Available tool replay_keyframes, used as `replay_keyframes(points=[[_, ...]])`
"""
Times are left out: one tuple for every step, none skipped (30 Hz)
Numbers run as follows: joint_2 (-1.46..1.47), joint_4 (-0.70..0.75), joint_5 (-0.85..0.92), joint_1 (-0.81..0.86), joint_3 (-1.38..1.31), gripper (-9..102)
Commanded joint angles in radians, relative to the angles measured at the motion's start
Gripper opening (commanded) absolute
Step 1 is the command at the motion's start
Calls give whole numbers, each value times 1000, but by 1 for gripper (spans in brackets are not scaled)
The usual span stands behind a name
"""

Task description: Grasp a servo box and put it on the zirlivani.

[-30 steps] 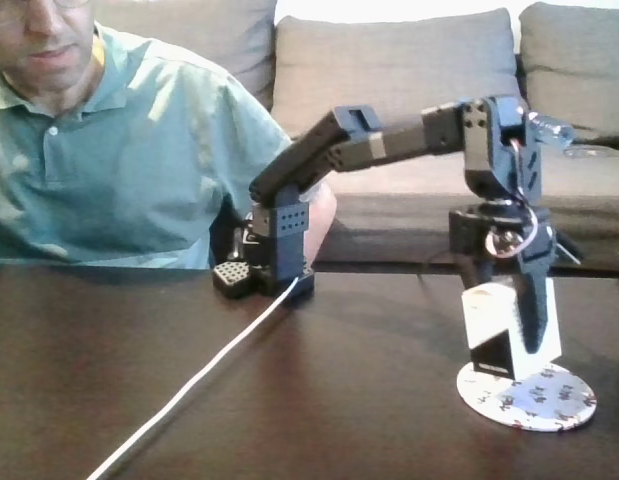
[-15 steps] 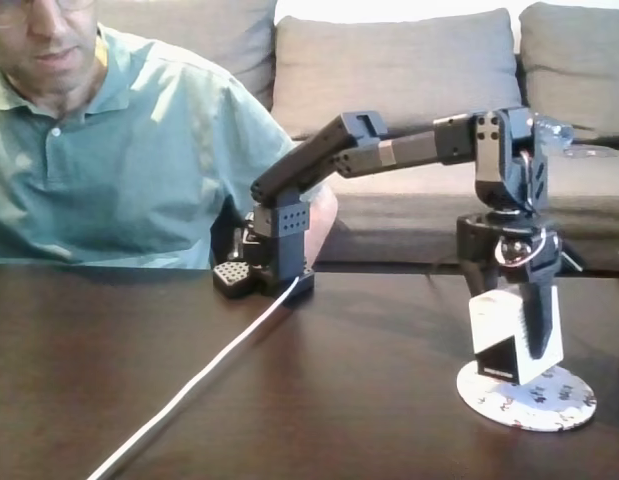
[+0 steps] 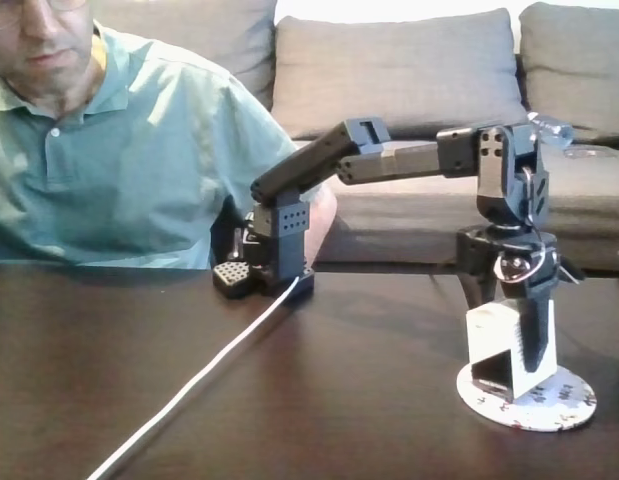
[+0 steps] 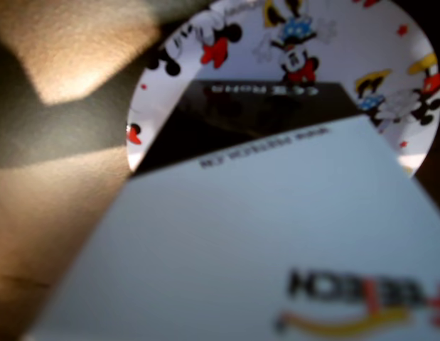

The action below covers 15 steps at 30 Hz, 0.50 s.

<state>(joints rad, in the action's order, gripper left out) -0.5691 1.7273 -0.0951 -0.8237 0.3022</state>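
claw clamped on servo box, tilted, low corner on zirlivani. level box, seat flat near centre, release gently.

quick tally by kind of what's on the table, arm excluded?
Servo box: 1, held tilted in the gripper over the disc
Round printed disc: 1
White cable: 1
Total: 3

Blurred logo on the servo box, cropped
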Motion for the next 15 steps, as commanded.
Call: replay_keyframes(points=[[-3,3,-3,8,-31,16],[-5,5,-2,6,-31,16],[-6,5,-2,6,-31,16],[-9,5,-2,6,-31,16],[-11,5,-2,6,-31,16],[-14,5,-2,6,-31,17],[-14,6,-5,6,-31,19],[-15,9,-6,6,-31,22],[-15,12,-6,5,-31,27],[-15,14,-8,3,-31,30],[-15,15,-5,2,-31,33],[-15,15,-3,2,-31,35],[-15,17,-3,0,-31,36],[-15,23,-3,0,-31,36],[-15,31,-3,-2,-32,36]])
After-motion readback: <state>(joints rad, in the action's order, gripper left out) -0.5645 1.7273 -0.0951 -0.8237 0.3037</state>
